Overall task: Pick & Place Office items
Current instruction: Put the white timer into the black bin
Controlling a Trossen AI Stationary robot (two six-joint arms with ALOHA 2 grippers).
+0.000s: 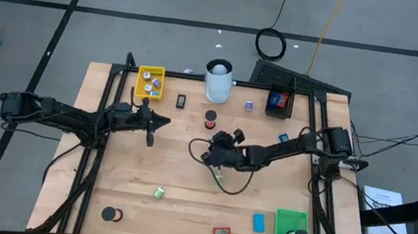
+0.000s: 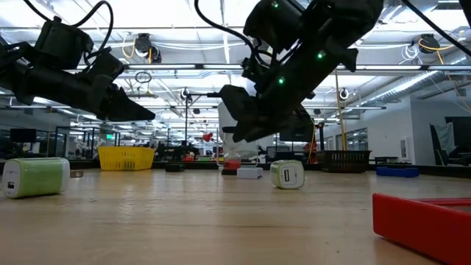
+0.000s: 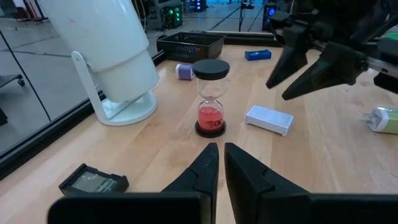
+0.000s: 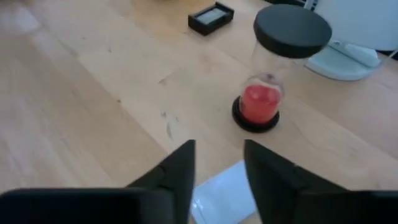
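1. Right gripper (image 4: 219,165): poised above the middle of the bench (image 1: 180,210), fingers parted with a clear gap, holding nothing. A flat white block (image 4: 225,198) lies on the wood directly beneath and between the fingers.
2. Just beyond that gripper stands a small sand timer (image 4: 267,74) with black end caps and red sand collected in its lower bulb, upright on the bench.
3. Farther on lies a flat black item (image 4: 211,17) with a pale face, near the base of the tall white cylinder (image 1: 218,82).
4. Left gripper (image 3: 220,163): hovering over the bench's left part, fingers pressed nearly together with only a thin slit between them, empty, and aimed toward the sand timer.
5. Office items scattered elsewhere: a green-and-white block (image 1: 158,194) left of centre near the front; another sand timer (image 1: 109,215) at the front left; a red block (image 1: 221,233) and a blue block (image 1: 259,222) at the front right.
6. Trays: a yellow tray (image 1: 150,82) at the rear left holding small pieces; a green tray (image 1: 291,233) at the front right holding sand timers; a black tray (image 1: 279,100) at the rear right.
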